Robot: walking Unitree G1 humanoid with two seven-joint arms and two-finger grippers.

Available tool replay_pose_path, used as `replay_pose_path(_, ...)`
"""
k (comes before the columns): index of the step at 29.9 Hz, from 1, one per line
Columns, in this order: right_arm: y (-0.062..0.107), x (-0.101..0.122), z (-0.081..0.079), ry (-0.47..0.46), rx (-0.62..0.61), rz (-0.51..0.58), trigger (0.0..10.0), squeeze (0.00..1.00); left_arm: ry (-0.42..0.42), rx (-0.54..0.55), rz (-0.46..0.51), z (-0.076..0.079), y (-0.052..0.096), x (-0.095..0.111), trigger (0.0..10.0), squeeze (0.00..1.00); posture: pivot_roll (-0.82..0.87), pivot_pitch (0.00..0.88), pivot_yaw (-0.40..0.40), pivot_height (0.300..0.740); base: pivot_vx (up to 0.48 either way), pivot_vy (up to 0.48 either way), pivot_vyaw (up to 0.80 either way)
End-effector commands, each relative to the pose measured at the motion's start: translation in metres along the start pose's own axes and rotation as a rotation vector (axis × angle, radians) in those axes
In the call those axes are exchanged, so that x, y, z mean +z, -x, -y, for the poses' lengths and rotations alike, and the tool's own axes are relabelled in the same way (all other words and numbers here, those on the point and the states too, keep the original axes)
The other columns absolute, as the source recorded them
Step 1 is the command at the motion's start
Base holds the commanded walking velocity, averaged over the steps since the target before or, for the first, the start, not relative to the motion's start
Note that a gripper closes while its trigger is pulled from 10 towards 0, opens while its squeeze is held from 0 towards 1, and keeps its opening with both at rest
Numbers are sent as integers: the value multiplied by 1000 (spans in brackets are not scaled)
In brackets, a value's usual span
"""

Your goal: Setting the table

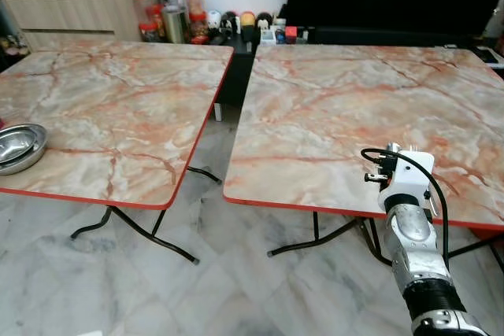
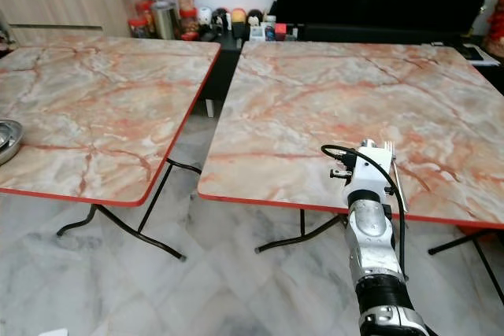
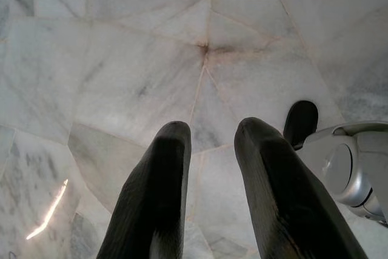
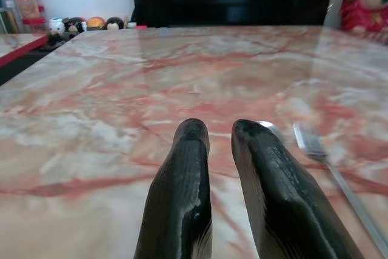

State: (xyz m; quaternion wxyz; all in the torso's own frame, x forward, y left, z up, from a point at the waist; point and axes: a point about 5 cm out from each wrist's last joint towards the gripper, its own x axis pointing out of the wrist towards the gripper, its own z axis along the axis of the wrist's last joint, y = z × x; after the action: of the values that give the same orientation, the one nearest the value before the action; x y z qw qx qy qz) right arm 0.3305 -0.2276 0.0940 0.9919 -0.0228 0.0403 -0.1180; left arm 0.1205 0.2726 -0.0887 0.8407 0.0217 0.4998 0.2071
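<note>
Lower right of the head view, our right gripper point(image 4: 219, 134) reaches over the near edge of the right table point(image 1: 331, 108), fingers slightly parted and grasping nothing. Just beside it on the marble top lies a fork point(image 4: 330, 171), lower right of the wrist frame, tines pointing away from us. Our left gripper point(image 3: 212, 141) hangs over the pale floor tiles point(image 3: 121, 59), fingers likewise apart and empty. At the left edge, metal bowls point(image 1: 19, 145) sit on the left table point(image 1: 118, 100). Farther back, upper left, jars point(image 1: 169, 9) stand by a cabinet point(image 1: 71, 5).
</note>
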Motion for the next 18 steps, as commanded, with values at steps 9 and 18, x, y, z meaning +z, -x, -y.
replay_pose_path(9, -6, 5, 2, -12, -15, -12, 10000, 0, -18, 7, -5, -1, 0, 0, 10000, 0, 2, 0, -5, 732, 387, 0, -267)
replay_pose_path(18, -6, 1, -1, 11, -11, -58, 10000, 0, -23, 5, -2, -1, 0, 0, 10000, 0, 7, 0, -9, 732, 254, 0, 0)
